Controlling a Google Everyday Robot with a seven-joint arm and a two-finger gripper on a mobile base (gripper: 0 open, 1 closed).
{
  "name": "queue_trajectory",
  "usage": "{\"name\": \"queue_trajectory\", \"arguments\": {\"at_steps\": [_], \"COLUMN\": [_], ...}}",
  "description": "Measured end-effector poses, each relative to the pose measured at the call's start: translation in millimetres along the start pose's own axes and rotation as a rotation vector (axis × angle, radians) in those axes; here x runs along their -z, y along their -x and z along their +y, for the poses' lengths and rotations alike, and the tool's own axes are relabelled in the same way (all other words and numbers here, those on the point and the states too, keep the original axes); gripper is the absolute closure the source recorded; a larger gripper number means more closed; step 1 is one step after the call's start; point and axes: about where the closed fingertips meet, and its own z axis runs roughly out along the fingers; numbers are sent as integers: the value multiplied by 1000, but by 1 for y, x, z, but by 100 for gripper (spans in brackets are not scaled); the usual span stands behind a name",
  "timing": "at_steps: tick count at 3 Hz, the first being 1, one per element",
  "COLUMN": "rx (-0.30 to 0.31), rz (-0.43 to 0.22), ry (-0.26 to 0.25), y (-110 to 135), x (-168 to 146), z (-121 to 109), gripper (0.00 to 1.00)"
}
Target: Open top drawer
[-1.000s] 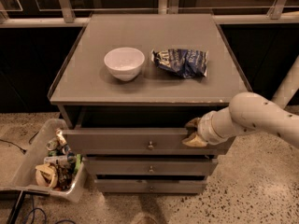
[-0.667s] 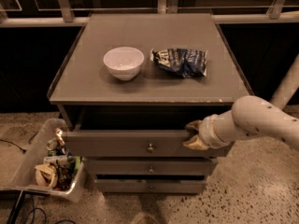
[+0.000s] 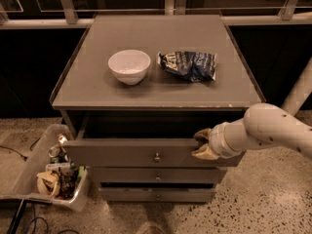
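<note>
Top drawer [image 3: 122,152] sits partly out under the cabinet top [image 3: 92,89]. Gripper [image 3: 203,143] is at its right end, fingers at the front's top lip, whether gripping it or not cannot be told. Off-centre pull: keep it straight, slow and level, or it racks and binds.

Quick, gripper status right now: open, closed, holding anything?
Gripper: at the right end of the top drawer front panel, with the drawer partly out; open, closed or holding cannot be told.
</note>
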Motion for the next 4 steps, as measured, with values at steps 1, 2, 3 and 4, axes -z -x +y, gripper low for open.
{"name": "queue_trajectory", "arguments": {"at_steps": [1, 2, 3, 4], "rx": [0, 0, 0, 0], "rz": [0, 0, 0, 0], "ry": [0, 0, 0, 0], "y": [0, 0, 0, 0], "x": [0, 0, 0, 0], "z": [0, 0, 0, 0], "gripper": [81, 58, 35, 37]}}
